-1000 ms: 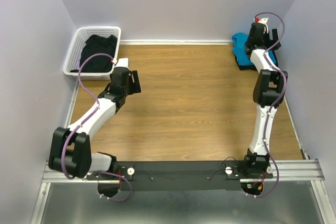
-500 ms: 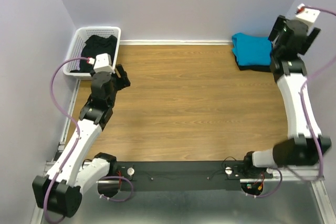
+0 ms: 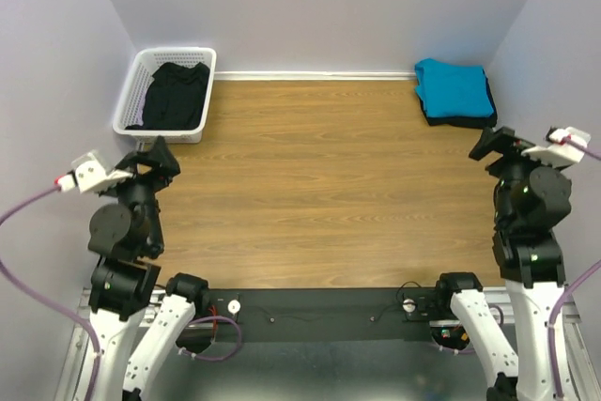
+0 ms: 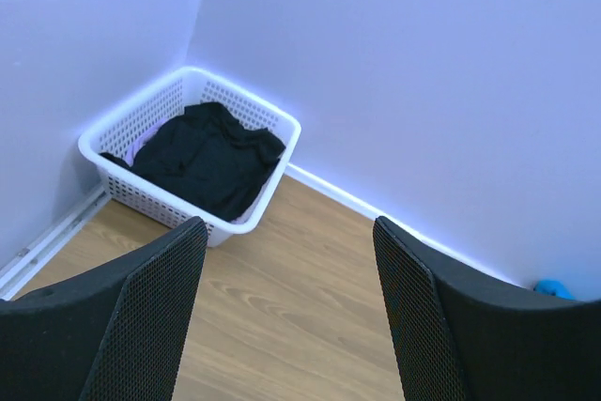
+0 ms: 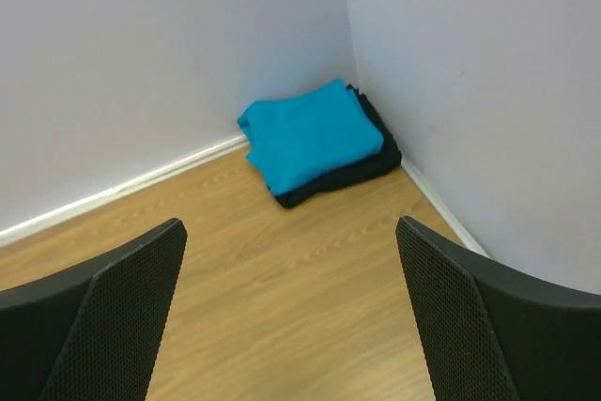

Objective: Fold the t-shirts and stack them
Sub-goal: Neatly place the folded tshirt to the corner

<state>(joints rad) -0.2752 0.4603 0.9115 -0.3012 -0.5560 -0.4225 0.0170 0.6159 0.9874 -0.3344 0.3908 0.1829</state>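
A white plastic lattice basket sits in the far left corner of the wooden table, a crumpled black t-shirt inside it. In the far right corner, a folded teal-blue t-shirt lies on a folded black t-shirt. The left gripper hangs at the left edge, before the basket; the right gripper at the right edge, before those shirts.

Soft, even overhead light; the walls take a lilac cast. The top view is sharp, with faint short shadows at the far corners of the table. Left wrist view: a bluish-white halo rims the basket; the black shirt inside loses detail. Wood grain looks soft in both wrist views.
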